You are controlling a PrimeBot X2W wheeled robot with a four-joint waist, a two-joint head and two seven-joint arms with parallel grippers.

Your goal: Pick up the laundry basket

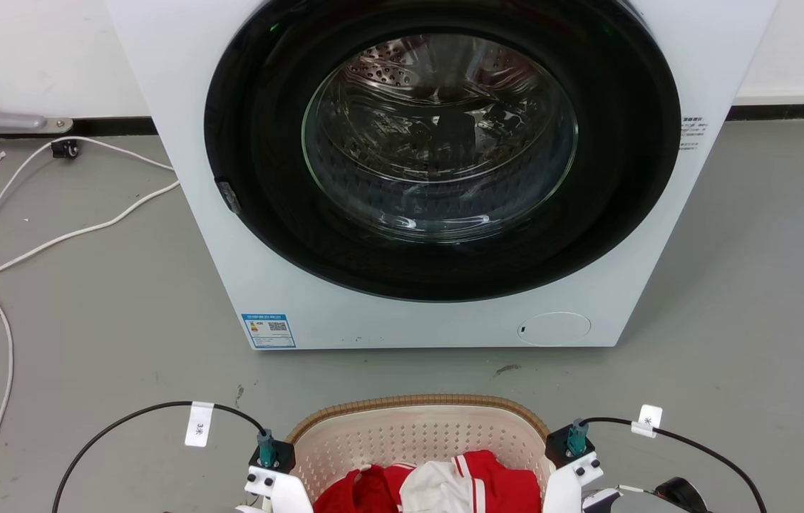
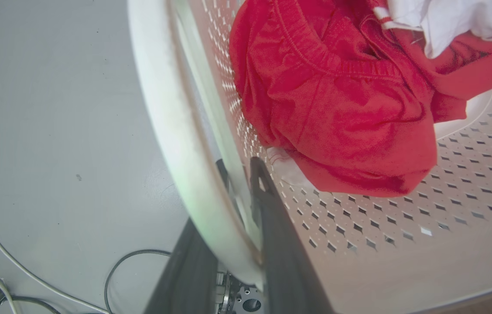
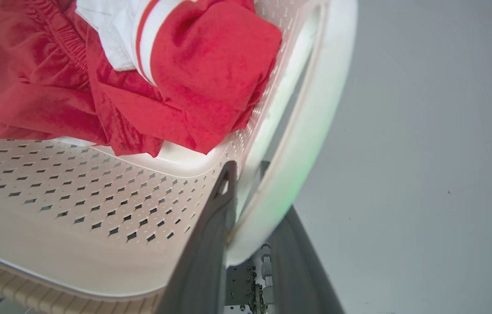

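Leftmost, the left hand (image 2: 240, 174) is closed around the white side handle (image 2: 172, 131) of the basket (image 1: 416, 434), which is just before the washer (image 1: 409, 324) holding red clothes (image 1: 366, 495); the right hand (image 3: 246, 174) clamps the opposite handle (image 3: 307, 131).

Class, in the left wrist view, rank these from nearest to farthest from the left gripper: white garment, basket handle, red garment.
From the left gripper:
1. Laundry basket handle: between its fingers, at the basket's side.
2. Red garment: inside the basket, just past the fingertip.
3. White garment: farthest in, top right of the view.
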